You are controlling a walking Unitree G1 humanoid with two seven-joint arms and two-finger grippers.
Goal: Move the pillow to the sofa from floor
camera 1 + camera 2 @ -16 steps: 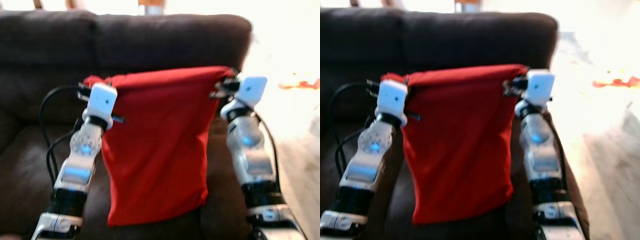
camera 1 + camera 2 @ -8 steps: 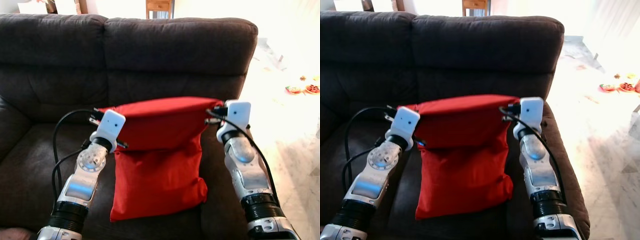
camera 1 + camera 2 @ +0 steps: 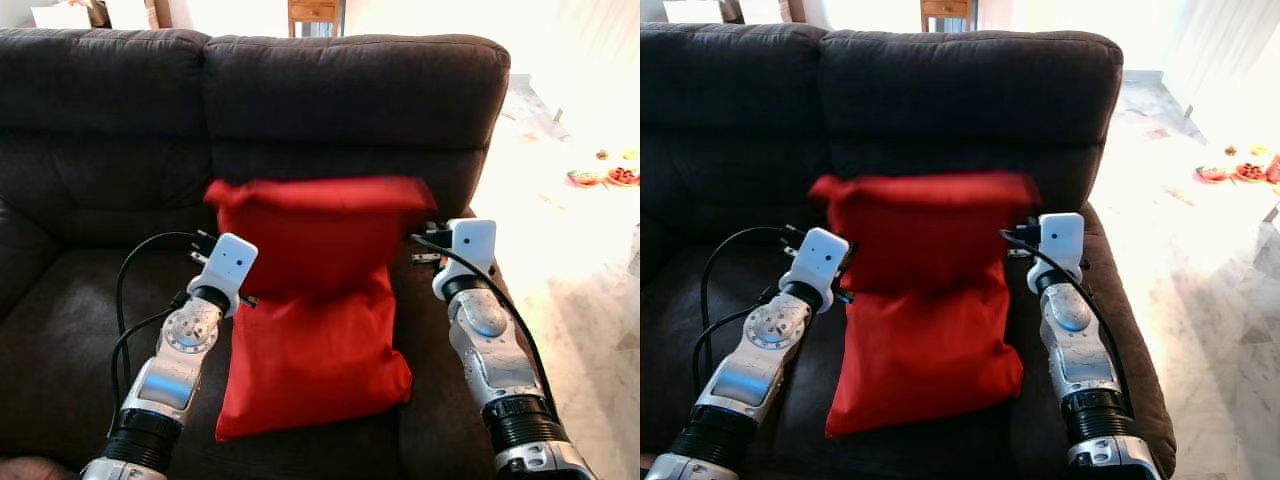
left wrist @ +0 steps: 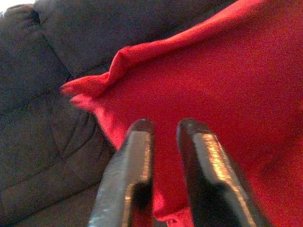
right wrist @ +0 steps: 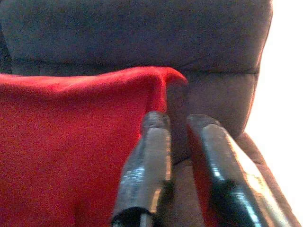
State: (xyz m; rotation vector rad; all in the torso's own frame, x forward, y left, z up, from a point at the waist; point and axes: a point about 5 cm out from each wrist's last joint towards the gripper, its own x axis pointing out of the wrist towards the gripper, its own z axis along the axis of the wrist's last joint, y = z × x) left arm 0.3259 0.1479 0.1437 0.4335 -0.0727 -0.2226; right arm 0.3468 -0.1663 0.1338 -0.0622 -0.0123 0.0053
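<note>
Both arms forward — left gripper [image 4: 163,125], right gripper [image 5: 177,118] parted.

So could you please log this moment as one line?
red pillow: on sofa seat | left gripper: released | right gripper: released

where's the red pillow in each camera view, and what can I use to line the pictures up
Left eye: pillow at centre, on the sofa seat between both arms.
Right eye: pillow left of centre, again between the arms.
Left wrist: pillow covers the right and centre, beyond the left gripper.
Right wrist: pillow on the left, beside the right gripper.
Shared landmark: the dark sofa backrest behind the pillow.
</note>
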